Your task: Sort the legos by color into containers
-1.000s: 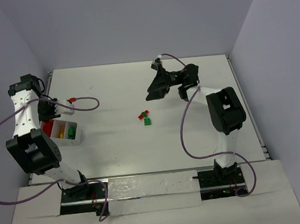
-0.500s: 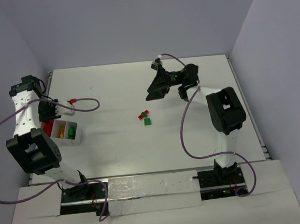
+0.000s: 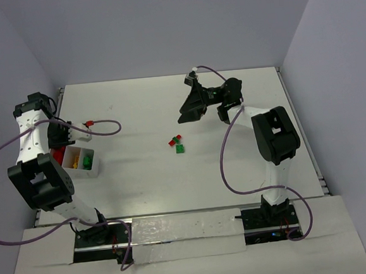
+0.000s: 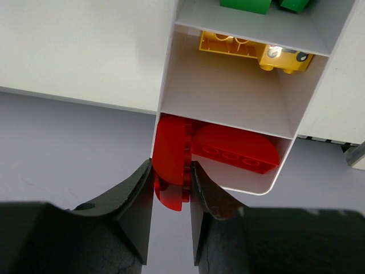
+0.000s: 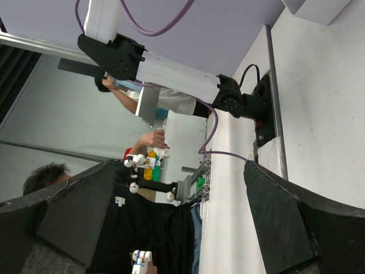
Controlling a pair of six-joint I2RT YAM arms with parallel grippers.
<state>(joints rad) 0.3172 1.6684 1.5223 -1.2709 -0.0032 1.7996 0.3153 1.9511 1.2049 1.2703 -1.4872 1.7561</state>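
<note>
Just beside red lego [image 4: 170, 171], container wall [image 4: 228, 91].

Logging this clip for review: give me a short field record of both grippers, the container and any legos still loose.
left gripper: shut on a red brick, at the edge of the red compartment
right gripper: open, empty, above the table
container: three compartments, one colour each: red, yellow, green
loose legos: red-and-green cluster with a green brick beside it, mid-table
status: sorting unfinished
</note>
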